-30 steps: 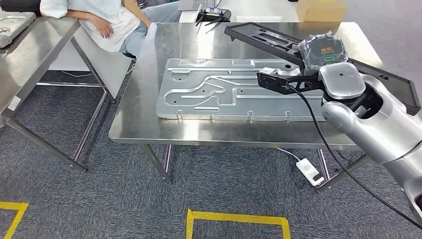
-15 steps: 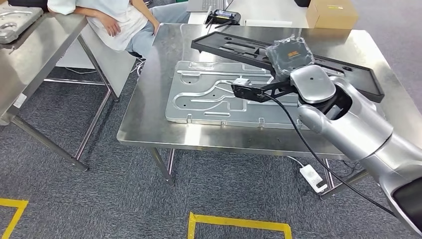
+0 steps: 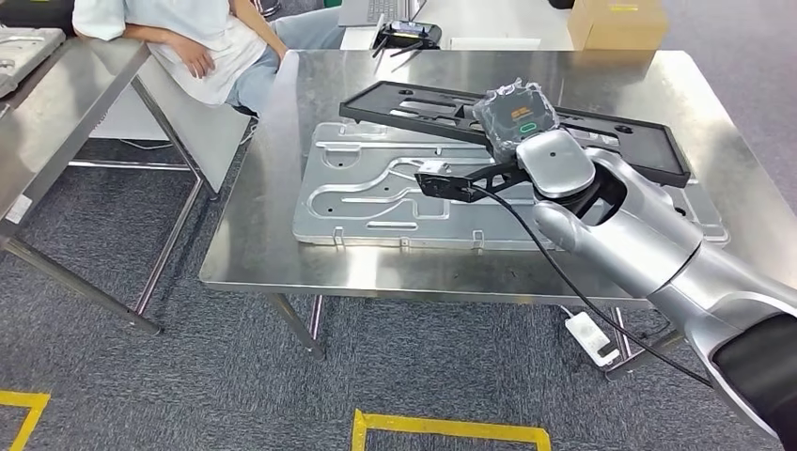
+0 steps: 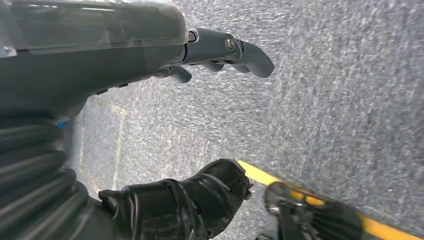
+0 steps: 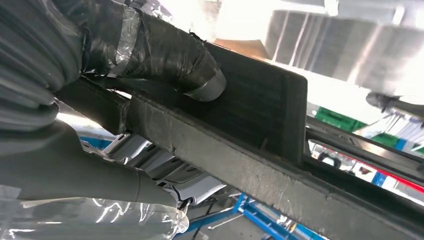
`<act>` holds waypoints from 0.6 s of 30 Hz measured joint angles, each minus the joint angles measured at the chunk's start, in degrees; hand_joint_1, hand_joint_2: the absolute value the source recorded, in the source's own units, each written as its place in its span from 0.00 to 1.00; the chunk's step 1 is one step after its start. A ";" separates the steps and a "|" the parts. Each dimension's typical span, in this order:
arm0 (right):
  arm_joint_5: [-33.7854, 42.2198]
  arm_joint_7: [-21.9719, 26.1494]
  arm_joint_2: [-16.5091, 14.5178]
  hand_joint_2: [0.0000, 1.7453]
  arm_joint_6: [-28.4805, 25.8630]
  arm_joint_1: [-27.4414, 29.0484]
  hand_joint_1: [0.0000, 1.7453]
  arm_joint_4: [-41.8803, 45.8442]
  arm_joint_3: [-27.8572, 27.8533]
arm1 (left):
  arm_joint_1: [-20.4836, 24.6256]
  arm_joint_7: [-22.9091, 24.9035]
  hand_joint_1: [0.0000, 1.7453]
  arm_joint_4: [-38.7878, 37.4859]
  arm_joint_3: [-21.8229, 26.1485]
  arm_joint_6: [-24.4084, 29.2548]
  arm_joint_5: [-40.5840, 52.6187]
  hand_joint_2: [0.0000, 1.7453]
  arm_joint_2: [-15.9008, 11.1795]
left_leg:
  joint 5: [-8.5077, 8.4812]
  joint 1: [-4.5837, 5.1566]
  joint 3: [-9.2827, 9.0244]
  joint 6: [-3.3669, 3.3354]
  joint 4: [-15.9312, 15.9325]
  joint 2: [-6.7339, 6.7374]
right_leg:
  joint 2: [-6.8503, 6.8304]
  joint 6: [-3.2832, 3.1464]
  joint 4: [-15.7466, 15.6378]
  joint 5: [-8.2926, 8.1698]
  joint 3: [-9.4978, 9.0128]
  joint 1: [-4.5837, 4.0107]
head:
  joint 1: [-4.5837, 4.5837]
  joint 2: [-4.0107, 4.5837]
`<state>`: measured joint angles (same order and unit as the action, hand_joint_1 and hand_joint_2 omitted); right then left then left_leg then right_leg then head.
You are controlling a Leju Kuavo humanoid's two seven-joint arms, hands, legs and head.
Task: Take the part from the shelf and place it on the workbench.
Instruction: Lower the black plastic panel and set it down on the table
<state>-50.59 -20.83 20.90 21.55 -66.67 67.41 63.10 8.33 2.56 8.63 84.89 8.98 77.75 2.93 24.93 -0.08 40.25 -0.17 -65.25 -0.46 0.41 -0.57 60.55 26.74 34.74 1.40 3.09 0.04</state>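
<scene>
Clearly, the right hand (image 3: 512,115) is grasping the long black part (image 3: 620,141) in the upper centre of the head frame, holding it over the steel workbench (image 3: 263,244) and above the grey metal plate (image 3: 376,197) lying there. Meanwhile the left hand (image 4: 150,55) is hanging over grey carpet (image 4: 340,90), fingers apart, holding nothing.

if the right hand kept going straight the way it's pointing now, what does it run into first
Likely nothing on the table soon. The right hand, holding the black part, points across the workbench towards its far edge, above the metal panel. Beyond lie black items at a neighbouring surface, though depth is unclear.
</scene>
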 joint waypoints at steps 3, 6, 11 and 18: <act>0.01 -0.04 -0.09 1.00 -0.57 -0.13 1.00 -0.98 0.17 | 0.05 0.07 0.00 0.00 0.00 0.01 0.01 1.00 -0.16 | -1.23 0.64 -2.80 -1.04 5.73 -0.01 | 0.06 0.72 -0.61 0.27 -0.54 -0.04 | -0.01 0.00; 0.04 -0.03 -0.12 1.00 -0.76 0.08 1.00 -1.75 0.23 | -0.01 0.14 0.00 0.00 0.00 0.03 0.04 1.00 -0.23 | -1.27 0.41 -3.84 -1.60 7.31 0.15 | -0.05 1.60 -0.79 0.59 -0.71 -0.16 | -0.08 -0.01; 0.10 -0.04 -0.11 1.00 -1.56 0.83 1.00 -3.12 0.34 | 0.08 0.07 0.00 0.00 -0.01 0.08 0.11 1.00 -0.22 | -0.65 0.20 -5.62 -2.72 8.22 0.25 | -0.18 2.15 13.20 5.11 7.26 -0.30 | -0.56 0.00; 0.18 -0.08 -0.12 1.00 -1.85 1.71 1.00 -4.46 0.41 | -0.13 -0.21 0.00 0.00 0.00 0.34 0.15 1.00 -0.22 | 2.36 0.41 -6.02 -1.38 5.55 -0.09 | -0.38 1.86 0.47 -3.05 3.70 -0.16 | -0.72 0.00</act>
<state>-50.42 -20.92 20.78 19.70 -64.96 62.95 63.51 8.20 2.36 8.63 84.89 9.33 77.90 2.72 27.29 0.33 34.23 -1.55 -59.70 -0.55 0.03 1.29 61.02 23.70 38.45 1.23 2.38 0.04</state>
